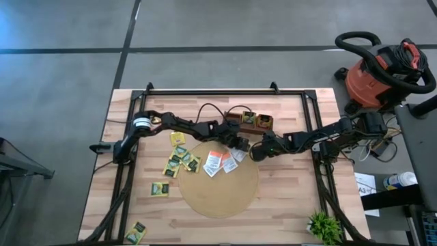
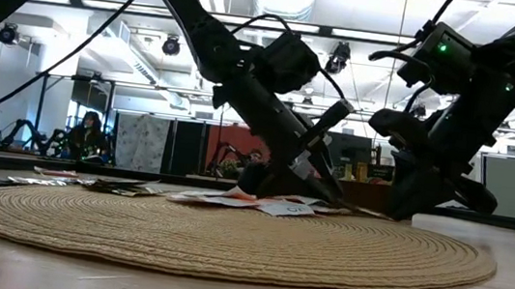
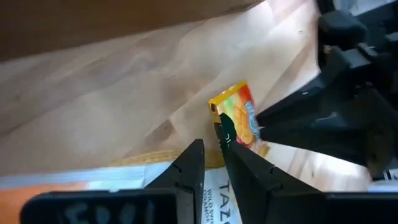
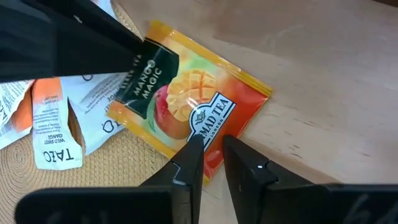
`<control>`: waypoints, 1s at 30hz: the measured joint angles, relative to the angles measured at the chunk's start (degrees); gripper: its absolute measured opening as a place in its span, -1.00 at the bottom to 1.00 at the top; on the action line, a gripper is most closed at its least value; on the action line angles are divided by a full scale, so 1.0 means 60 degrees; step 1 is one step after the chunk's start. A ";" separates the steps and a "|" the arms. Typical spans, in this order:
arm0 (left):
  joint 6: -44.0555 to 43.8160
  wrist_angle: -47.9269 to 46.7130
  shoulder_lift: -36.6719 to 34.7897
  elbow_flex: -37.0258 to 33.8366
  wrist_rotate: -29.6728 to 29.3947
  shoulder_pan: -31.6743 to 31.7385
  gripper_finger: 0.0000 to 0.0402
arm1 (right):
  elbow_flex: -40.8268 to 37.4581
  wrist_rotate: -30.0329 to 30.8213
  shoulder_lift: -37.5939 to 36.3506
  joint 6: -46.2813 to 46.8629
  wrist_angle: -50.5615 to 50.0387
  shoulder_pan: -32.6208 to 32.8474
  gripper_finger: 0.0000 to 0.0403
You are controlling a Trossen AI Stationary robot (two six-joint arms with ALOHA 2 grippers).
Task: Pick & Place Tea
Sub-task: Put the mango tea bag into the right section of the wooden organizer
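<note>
Both grippers, left (image 3: pixel 214 158) and right (image 4: pixel 211 155), pinching one mango sachet (image 4: pixel 193 102) at mat's (image 1: pixel 225 198) far edge; opposing pulls risk tearing.

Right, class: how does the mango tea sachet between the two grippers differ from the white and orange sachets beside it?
The mango sachet is yellow-orange with a dark green label; the white and orange sachets are mostly white. The mango sachet is pinched by the left gripper and the right gripper; the white and orange sachets lie loose on the mat. Both are flat paper packets.

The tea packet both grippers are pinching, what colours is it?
The tea sachet is yellow-orange with a dark green label; right wrist view shows it best.
</note>
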 joint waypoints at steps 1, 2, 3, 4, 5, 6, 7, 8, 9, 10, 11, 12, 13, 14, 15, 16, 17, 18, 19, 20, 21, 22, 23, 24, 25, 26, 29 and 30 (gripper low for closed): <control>0.0055 0.0019 -0.0012 0.0000 0.0075 0.0011 -0.63 | -0.0004 0.0000 0.0000 0.0000 -0.0003 0.0000 -0.69; 0.0055 0.0024 -0.0012 0.0008 0.0233 0.0026 -0.59 | -0.0004 0.0000 0.0000 0.0000 -0.0001 0.0000 -0.69; 0.0052 0.0006 -0.0012 0.0024 0.0393 0.0034 -0.55 | -0.0004 0.0000 0.0000 -0.0001 -0.0001 0.0000 -0.68; 0.0052 0.0003 -0.0012 0.0029 0.0496 0.0036 -0.49 | -0.0004 0.0002 0.0000 0.0000 0.0000 0.0000 -0.68; 0.0052 0.0003 -0.0012 0.0040 0.0514 0.0036 -0.43 | -0.0004 0.0000 -0.0004 0.0000 -0.0002 0.0000 -0.68; 0.0052 0.0013 -0.0012 0.0057 0.0518 0.0030 -0.36 | -0.0004 0.0000 -0.0005 -0.0002 -0.0004 0.0000 -0.69; 0.0058 0.0038 -0.0012 0.0062 0.0515 0.0029 -0.30 | -0.0004 0.0004 -0.0007 -0.0002 -0.0004 0.0000 -0.69; 0.0068 0.0043 -0.0012 0.0062 0.0514 0.0029 -0.23 | -0.0004 0.0004 -0.0007 0.0000 -0.0004 0.0000 -0.69; 0.0078 0.0023 -0.0012 0.0062 0.0514 0.0038 -0.18 | -0.0007 0.0004 -0.0007 0.0000 -0.0004 0.0000 -0.69; 0.0081 -0.0004 -0.0012 0.0060 0.0512 0.0040 -0.14 | -0.0007 0.0004 -0.0007 0.0000 -0.0004 0.0000 -0.70; 0.0081 -0.0024 -0.0012 0.0058 0.0511 0.0040 -0.11 | -0.0007 0.0004 -0.0007 0.0000 -0.0004 0.0000 -0.70; 0.0082 -0.0047 -0.0012 0.0058 0.0511 0.0040 -0.09 | -0.0007 0.0004 -0.0007 0.0000 -0.0004 0.0000 -0.70; 0.0092 -0.0080 -0.0012 0.0058 0.0511 0.0040 -0.08 | -0.0007 0.0004 -0.0007 -0.0004 -0.0004 0.0000 -0.70; 0.0092 -0.0096 -0.0012 0.0054 0.0506 0.0040 -0.08 | -0.0007 0.0004 -0.0007 -0.0004 -0.0001 0.0000 -0.70; 0.0095 -0.0114 -0.0012 0.0051 0.0503 0.0040 -0.08 | -0.0007 0.0004 -0.0007 -0.0002 -0.0001 0.0000 -0.70; 0.0095 -0.0145 -0.0012 0.0047 0.0500 0.0044 -0.08 | -0.0007 0.0004 -0.0007 -0.0004 0.0000 0.0000 -0.70; 0.0095 -0.0129 0.0013 0.0050 0.0484 0.0044 -0.07 | -0.0007 0.0013 -0.0007 -0.0004 0.0003 0.0000 -0.70; 0.0095 -0.0108 0.0032 0.0055 0.0479 0.0044 -0.07 | -0.0007 0.0043 -0.0007 -0.0004 0.0009 0.0000 -0.70; 0.0095 -0.0099 0.0061 0.0055 0.0480 0.0044 -0.07 | -0.0011 0.0052 -0.0007 -0.0004 0.0032 0.0000 -0.71; 0.0098 -0.0094 0.0098 0.0055 0.0478 0.0040 -0.07 | -0.0011 0.0066 -0.0007 -0.0004 0.0059 0.0000 -0.71; 0.0096 -0.0069 0.0139 0.0055 0.0489 0.0041 -0.07 | -0.0011 0.0076 -0.0007 -0.0004 0.0087 -0.0004 -0.71; 0.0099 -0.0066 0.0152 0.0059 0.0517 0.0044 -0.07 | -0.0014 0.0076 -0.0007 -0.0004 0.0114 -0.0004 -0.71; 0.0099 -0.0063 0.0163 0.0062 0.0540 0.0044 -0.07 | -0.0021 0.0076 -0.0007 -0.0004 0.0155 -0.0004 -0.71; 0.0099 -0.0020 0.0194 0.0069 0.0576 0.0044 -0.07 | -0.0022 0.0076 -0.0007 -0.0004 0.0201 -0.0004 -0.71; 0.0102 0.0030 0.0208 0.0072 0.0601 0.0044 -0.07 | -0.0022 0.0076 -0.0007 -0.0004 0.0245 -0.0004 -0.71; 0.0103 0.0099 0.0226 0.0073 0.0606 0.0044 -0.08 | -0.0022 0.0076 -0.0007 -0.0004 0.0272 -0.0004 -0.71; 0.0092 0.0350 0.0257 0.0073 0.0613 0.0040 -0.11 | -0.0022 0.0076 -0.0007 -0.0004 0.0324 -0.0004 -0.71; 0.0095 0.0346 0.0259 0.0087 0.0613 0.0040 -0.12 | -0.0022 0.0076 -0.0007 -0.0004 0.0325 -0.0004 -0.71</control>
